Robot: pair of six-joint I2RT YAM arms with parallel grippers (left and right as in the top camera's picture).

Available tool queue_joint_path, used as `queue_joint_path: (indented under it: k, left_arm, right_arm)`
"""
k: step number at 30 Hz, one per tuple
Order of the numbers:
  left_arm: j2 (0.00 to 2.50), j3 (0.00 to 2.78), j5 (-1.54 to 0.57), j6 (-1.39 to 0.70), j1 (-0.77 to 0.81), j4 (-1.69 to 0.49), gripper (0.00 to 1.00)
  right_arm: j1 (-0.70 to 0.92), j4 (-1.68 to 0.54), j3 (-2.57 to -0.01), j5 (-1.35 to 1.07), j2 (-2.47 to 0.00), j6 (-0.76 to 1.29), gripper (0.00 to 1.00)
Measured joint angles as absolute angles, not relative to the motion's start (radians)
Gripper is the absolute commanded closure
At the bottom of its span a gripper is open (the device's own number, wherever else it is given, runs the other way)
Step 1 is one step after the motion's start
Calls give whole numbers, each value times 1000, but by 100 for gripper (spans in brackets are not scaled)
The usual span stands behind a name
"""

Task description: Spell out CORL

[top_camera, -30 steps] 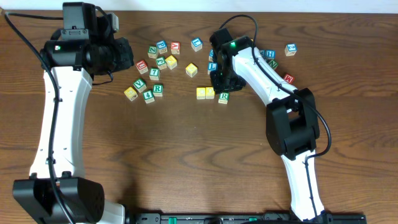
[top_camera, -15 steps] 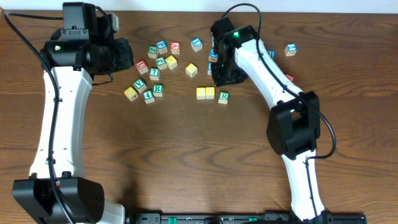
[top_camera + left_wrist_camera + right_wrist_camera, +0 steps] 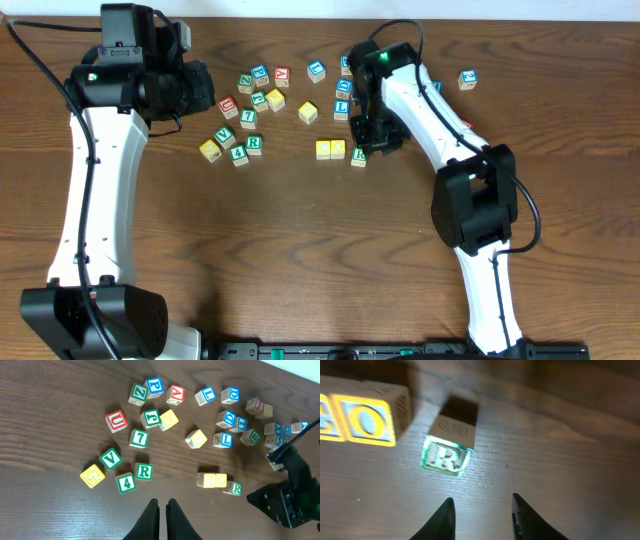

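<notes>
Right wrist view: the right gripper (image 3: pixel 482 515) is held open, with nothing in it, near the green R block (image 3: pixel 445 457). Two yellow blocks (image 3: pixel 367 420) are lined up close beside that R. A second R block (image 3: pixel 143 471) and the left gripper (image 3: pixel 162 515), almost closed and empty, are shown by the left wrist and overhead views.

Overhead faces down; all three views share the R block (image 3: pixel 445 456).

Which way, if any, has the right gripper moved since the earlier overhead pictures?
Yes. The right gripper has shifted toward the image's right, away from the yellow block pair. It now sits just right of the green R block, which stayed put.
</notes>
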State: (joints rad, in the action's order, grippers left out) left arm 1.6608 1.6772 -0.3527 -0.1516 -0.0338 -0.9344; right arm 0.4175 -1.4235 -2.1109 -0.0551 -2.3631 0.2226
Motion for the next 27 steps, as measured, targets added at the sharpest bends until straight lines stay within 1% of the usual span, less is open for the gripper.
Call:
queue_joint_path:
  k: [5,10,14,17,22,27]
  left_arm:
    - [1661,1677,-353,-152,-34,-934,92]
    - [1661,1677,-353,-152,-34,-934,92]
    - [1661,1677,-353,-152,-34,-934,92]
    - [1661,1677,-353,-152,-34,-934,92]
    - [1661,1677,-353,-152,-34,-934,92]
    - [1661,1677,-353,-152,-34,-934,92]
  right_arm:
    - [418,-1435,-2097,-56,-2363,223,69]
    - [424,-1444,-2080,-56,-2363,222,71]
    - [440,-1427,-2048,-56,-2363,221,79]
    - [453,-1371,-2001,-56,-2363,221,87]
    - [461,-1275,-1930,-56,-2363,226,93]
    - [461,-1198,-1893,-56,-2357,227,96]
